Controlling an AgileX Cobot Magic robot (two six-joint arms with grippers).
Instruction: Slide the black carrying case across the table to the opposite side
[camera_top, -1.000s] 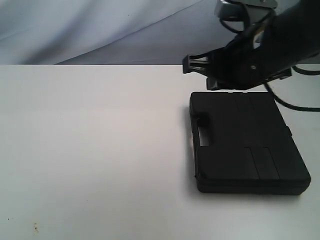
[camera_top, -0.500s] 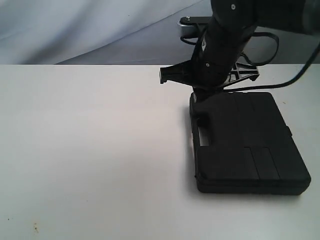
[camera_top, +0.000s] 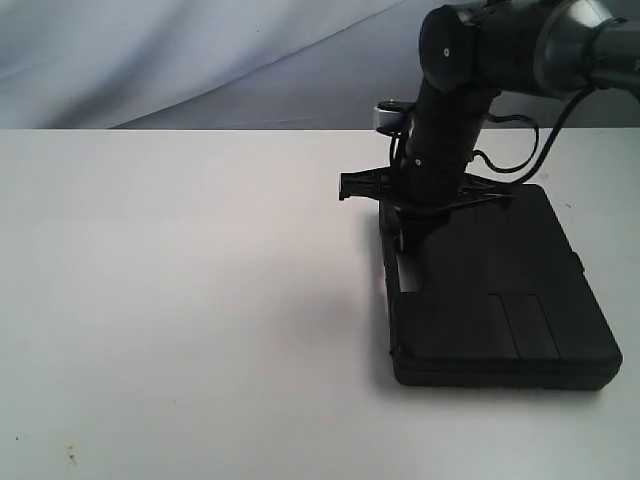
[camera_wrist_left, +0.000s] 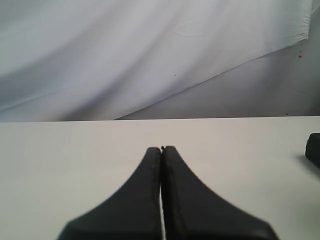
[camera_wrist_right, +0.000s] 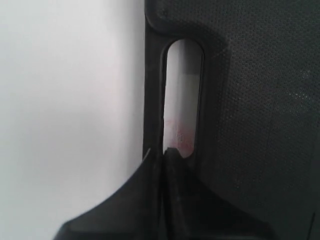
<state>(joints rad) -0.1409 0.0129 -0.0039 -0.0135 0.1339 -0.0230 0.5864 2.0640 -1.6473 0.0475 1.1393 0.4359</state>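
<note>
On your left, the white table (camera_top: 180, 300) lies bare, apart from a few small specks (camera_top: 70, 455) at its near left corner. A pale cloth (camera_top: 200, 60) hangs behind the far edge. Your left gripper (camera_wrist_left: 161, 149) does not appear in the exterior view. Its own wrist view shows its two dark fingers pressed together with nothing between them, above bare tabletop. A small dark shape (camera_wrist_left: 314, 150) sits at that picture's edge, and you cannot tell what it is.

Further right, the black carrying case (camera_top: 500, 290) lies flat on the right half of the table, well apart from the left side. Its handle bar (camera_top: 386, 265) and the slot (camera_top: 407, 272) beside it face the middle of the table.

Your right arm comes down from the far right, and your right gripper (camera_top: 405, 240) stands over the far left corner of the case, at the handle. In the right wrist view the right gripper (camera_wrist_right: 162, 150) has its fingers pressed together and pinches nothing. Its tip sits at one end of the slot (camera_wrist_right: 182, 85), right where the handle bar (camera_wrist_right: 152, 90) meets the opening. White tabletop with a faint reddish mark shows through the slot.
</note>
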